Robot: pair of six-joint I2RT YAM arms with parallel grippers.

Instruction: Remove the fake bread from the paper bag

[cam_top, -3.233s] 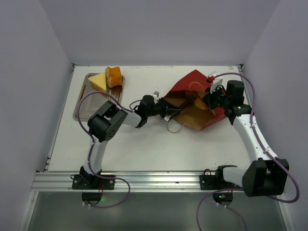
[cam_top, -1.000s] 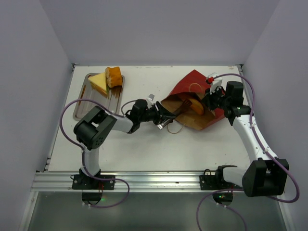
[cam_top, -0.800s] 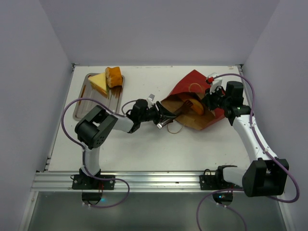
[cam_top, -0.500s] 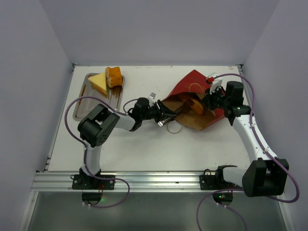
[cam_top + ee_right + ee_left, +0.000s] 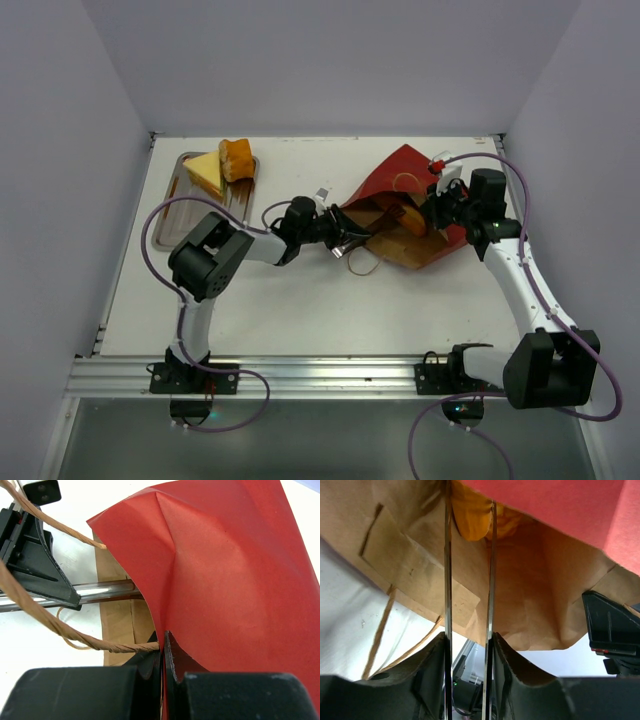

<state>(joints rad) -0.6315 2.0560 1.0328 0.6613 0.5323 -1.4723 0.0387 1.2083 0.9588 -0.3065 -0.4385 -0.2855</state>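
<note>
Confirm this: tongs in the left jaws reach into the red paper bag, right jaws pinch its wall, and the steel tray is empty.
Not empty: the top external view shows the steel tray holding a yellow wedge and a brown roll. The rest stands: tongs in the left jaws reaching into the paper bag, right jaws pinching its wall.

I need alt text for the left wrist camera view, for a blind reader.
The left end effector reaches the two thin arms of metal tongs into the brown inside of a paper bag, toward yellow-orange bread. The bag's red outside shows at upper right, white table at lower left.
</note>
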